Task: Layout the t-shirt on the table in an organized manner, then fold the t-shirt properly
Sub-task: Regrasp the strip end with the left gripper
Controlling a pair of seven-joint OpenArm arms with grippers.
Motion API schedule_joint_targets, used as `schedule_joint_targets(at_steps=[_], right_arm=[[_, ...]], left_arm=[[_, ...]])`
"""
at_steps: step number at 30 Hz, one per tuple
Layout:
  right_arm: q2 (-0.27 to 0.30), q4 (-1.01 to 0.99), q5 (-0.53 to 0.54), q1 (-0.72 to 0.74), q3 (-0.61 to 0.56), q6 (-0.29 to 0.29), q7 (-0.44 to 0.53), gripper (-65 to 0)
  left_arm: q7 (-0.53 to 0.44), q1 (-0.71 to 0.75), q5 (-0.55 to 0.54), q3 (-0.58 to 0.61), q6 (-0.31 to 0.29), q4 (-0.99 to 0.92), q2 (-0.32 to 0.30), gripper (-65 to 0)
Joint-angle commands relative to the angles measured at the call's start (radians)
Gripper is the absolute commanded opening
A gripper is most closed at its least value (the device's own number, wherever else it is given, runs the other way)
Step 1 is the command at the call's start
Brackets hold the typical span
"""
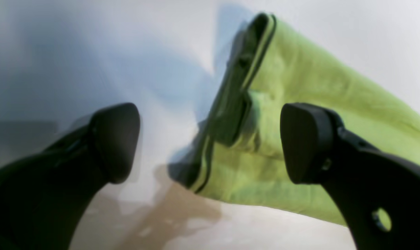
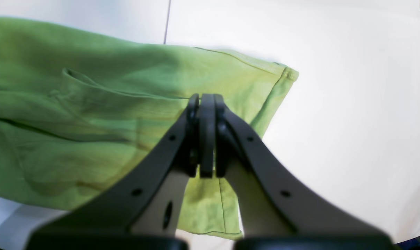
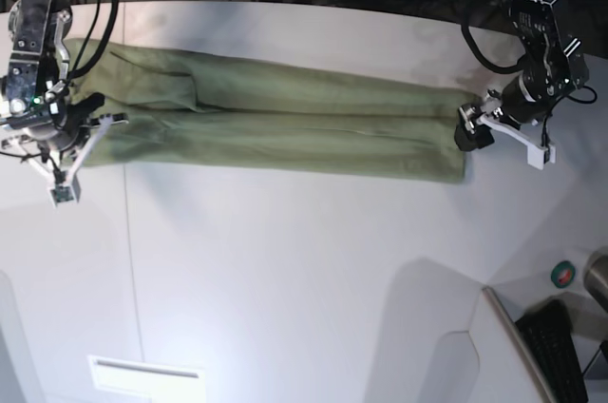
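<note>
The green t-shirt (image 3: 285, 127) lies as a long, narrow strip across the far part of the white table (image 3: 285, 270). My left gripper (image 1: 210, 146) stands open at the strip's right end, and the layered edge of the t-shirt (image 1: 300, 86) lies between its two black fingers (image 1: 307, 142), apart from both. At the strip's left end, near a hemmed corner of the t-shirt (image 2: 91, 121), my right gripper (image 2: 207, 100) is shut, and a crease in the cloth runs straight into its tips. In the base view the left gripper (image 3: 480, 127) is at the right and the right gripper (image 3: 93, 116) at the left.
A thin dark seam (image 2: 167, 21) crosses the table (image 2: 335, 104) in front of the shirt. At the lower right the table's edge curves in, with a keyboard (image 3: 560, 355) and a roll of tape (image 3: 564, 273) beyond it. Cables run along the far edge.
</note>
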Motion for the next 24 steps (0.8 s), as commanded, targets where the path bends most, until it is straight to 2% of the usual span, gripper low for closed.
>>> schedule_joint_targets(at_steps=[1, 6, 11, 13, 17, 20, 22, 23, 24], right_arm=[[0.010, 0.016, 0.003, 0.009, 0.003, 0.003, 0.013, -65.0], [0.010, 0.016, 0.003, 0.009, 0.003, 0.003, 0.013, -65.0], [0.010, 0.016, 0.003, 0.009, 0.003, 0.003, 0.013, -65.0], [0.010, 0.016, 0.003, 0.009, 0.003, 0.003, 0.013, -65.0], [0.010, 0.016, 0.003, 0.009, 0.003, 0.003, 0.013, -65.0], [0.010, 0.016, 0.003, 0.009, 0.003, 0.003, 0.013, -65.0], [0.010, 0.016, 0.003, 0.009, 0.003, 0.003, 0.013, -65.0], [0.010, 0.016, 0.003, 0.009, 0.003, 0.003, 0.013, -65.0], [0.010, 0.016, 0.003, 0.009, 0.003, 0.003, 0.013, -65.0]], left_arm=[[-0.009, -0.015, -0.008, 0.000, -0.007, 0.002, -0.015, -4.9], [-0.013, -0.033, -0.011, 0.144, -0.007, -0.067, -0.027, -4.9], [-0.013, -0.047, -0.008, 0.172, -0.007, -0.099, -0.019, -5.1], [-0.013, -0.053, -0.010, 0.172, -0.007, -0.121, -0.019, -7.9], [-0.013, -0.064, -0.008, 0.172, -0.007, -0.139, -0.025, -25.2], [-0.013, -0.067, -0.008, 0.172, -0.007, -0.141, -0.025, -41.0], [-0.015, -0.070, -0.007, 0.170, -0.007, -0.159, -0.027, -55.5], [-0.015, -0.084, -0.005, 0.166, -0.007, -0.173, -0.029, -65.0], [-0.015, -0.093, -0.004, 0.161, -0.007, -0.184, -0.030, -65.0]])
